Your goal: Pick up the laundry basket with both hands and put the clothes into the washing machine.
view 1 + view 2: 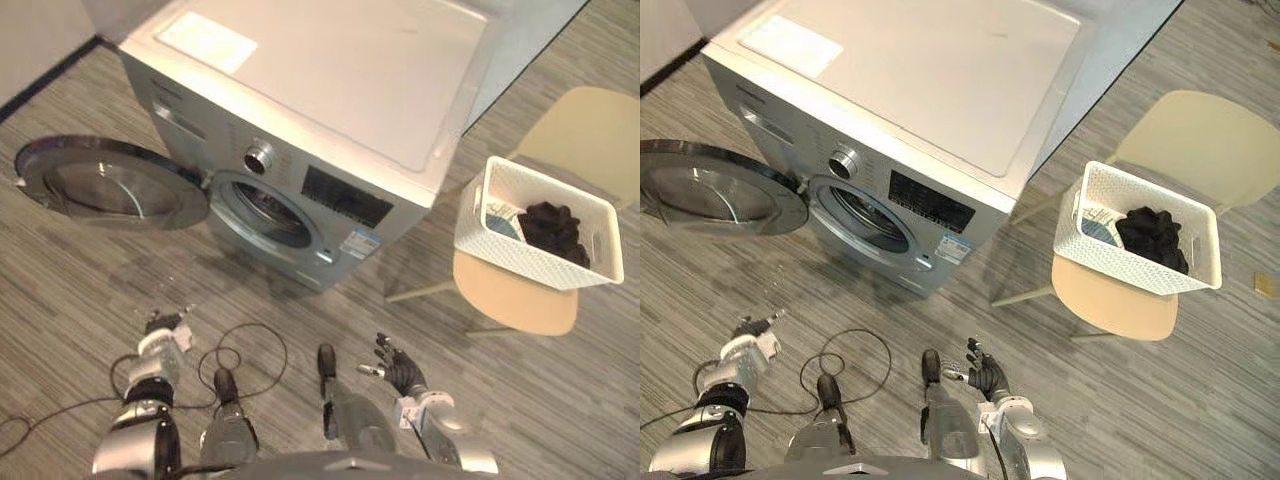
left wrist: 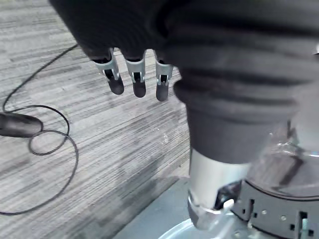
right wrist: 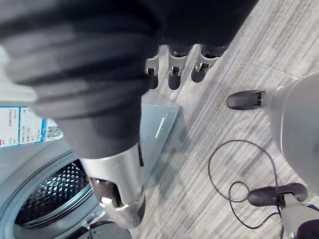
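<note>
Left eye view, washing machine [image 1: 330,110]: a silver front-loader standing on the grey striped floor [image 1: 80,290], seen from above and in front.
Left eye view, door [image 1: 110,185]: swung wide open to the robot's left of the round drum opening [image 1: 268,212], its glass facing up and out.
Left eye view, chair [image 1: 520,300]: a beige chair to the robot's right of the machine, near it but apart.
Left eye view, laundry basket [image 1: 520,255]: a white perforated basket resting on the chair's seat, upright, with neither hand on it.
Left eye view, clothes [image 1: 552,230]: a dark bundle lying inside the basket towards its right end, with a paler item beside it.
Left eye view, left hand [image 1: 165,325]: low at the lower left over the floor, in front of the open door, well apart from the basket.
Left eye view, right hand [image 1: 395,365]: low at the lower middle, fingers spread and empty, well apart from the chair.
Right eye view, small tan piece [image 1: 1264,285]: lying on the floor to the right of the chair; what it is cannot be told.
Left wrist view, fingers [image 2: 137,82]: hanging straight and loose side by side above the bare floor, with nothing in them.
Right wrist view, fingers [image 3: 174,74]: straight and relaxed in a row, the thumb [image 3: 117,189] apart from them, holding nothing.
Right wrist view, drum: the perforated metal drum [image 3: 45,199] shows through the machine's round opening, with a printed sticker [image 3: 25,127] on the front panel beside it.
</note>
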You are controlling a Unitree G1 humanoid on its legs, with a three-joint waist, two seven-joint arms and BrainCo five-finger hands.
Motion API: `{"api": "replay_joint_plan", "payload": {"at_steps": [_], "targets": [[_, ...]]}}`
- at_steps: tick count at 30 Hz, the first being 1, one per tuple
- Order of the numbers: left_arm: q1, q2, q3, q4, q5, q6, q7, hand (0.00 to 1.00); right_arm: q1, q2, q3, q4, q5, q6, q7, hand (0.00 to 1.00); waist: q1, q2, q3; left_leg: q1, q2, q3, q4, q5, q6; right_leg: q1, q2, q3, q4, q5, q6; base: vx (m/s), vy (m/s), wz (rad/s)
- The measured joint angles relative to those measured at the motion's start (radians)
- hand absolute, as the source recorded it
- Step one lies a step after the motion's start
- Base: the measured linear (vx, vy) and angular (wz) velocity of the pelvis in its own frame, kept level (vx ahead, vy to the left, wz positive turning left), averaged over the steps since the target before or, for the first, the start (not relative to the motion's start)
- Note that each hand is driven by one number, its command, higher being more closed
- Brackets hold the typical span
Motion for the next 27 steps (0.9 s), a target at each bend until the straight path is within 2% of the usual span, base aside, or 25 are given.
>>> {"api": "replay_joint_plan", "payload": {"at_steps": [4, 9, 16, 21, 24, 27], "targets": [[-0.041, 0.036, 0.001, 0.000, -0.086, -0.015, 0.026, 0.00, 0.000, 0.008, 0.002, -0.023, 0.003, 0.000, 0.000, 0.00, 0.002, -0.028, 0.036, -0.016, -0.001, 0.001, 0.000, 0.000, 0.000, -0.014, 0.000, 0.008, -0.006, 0.011, 0.003, 0.00, 0.002, -0.03], [-0.075, 0.062, 0.000, 0.001, -0.132, -0.020, 0.035, 0.00, -0.001, 0.016, 0.007, -0.027, 0.010, 0.000, 0.000, 0.00, 0.007, -0.050, 0.052, -0.033, -0.003, -0.009, 0.000, 0.002, 0.003, -0.023, -0.002, 0.002, -0.010, 0.014, 0.002, 0.02, 0.004, 0.04], [-0.107, 0.091, -0.015, 0.008, -0.129, -0.017, 0.034, 0.00, -0.001, 0.017, 0.040, -0.026, 0.020, 0.001, -0.001, 0.00, 0.008, -0.055, 0.073, -0.023, -0.003, -0.031, 0.000, 0.002, 0.002, 0.006, -0.002, -0.017, -0.019, 0.013, 0.002, 0.01, 0.006, 0.10], [-0.096, 0.100, -0.023, 0.014, -0.117, -0.006, 0.027, 0.00, -0.002, 0.020, 0.040, -0.016, 0.020, 0.003, 0.000, 0.00, 0.018, -0.056, 0.073, 0.006, -0.002, -0.009, 0.000, 0.001, 0.001, 0.019, 0.000, 0.004, -0.013, 0.012, 0.001, -0.01, 0.012, -0.08], [-0.050, 0.093, -0.035, 0.013, -0.108, -0.005, 0.012, 0.00, -0.002, 0.037, 0.033, 0.018, 0.020, 0.010, 0.001, 0.00, 0.015, -0.054, 0.072, 0.045, -0.002, -0.003, 0.000, -0.004, -0.002, 0.051, 0.000, 0.008, -0.005, -0.001, -0.001, 0.00, 0.005, -0.02], [0.045, 0.041, -0.046, 0.000, -0.059, -0.003, -0.021, 0.00, -0.003, 0.058, 0.006, 0.065, 0.014, 0.025, 0.004, 0.00, 0.017, -0.038, 0.063, 0.076, -0.005, 0.000, 0.000, -0.011, -0.001, 0.075, -0.004, 0.007, 0.012, -0.022, 0.001, -0.01, 0.012, 0.04]]}}
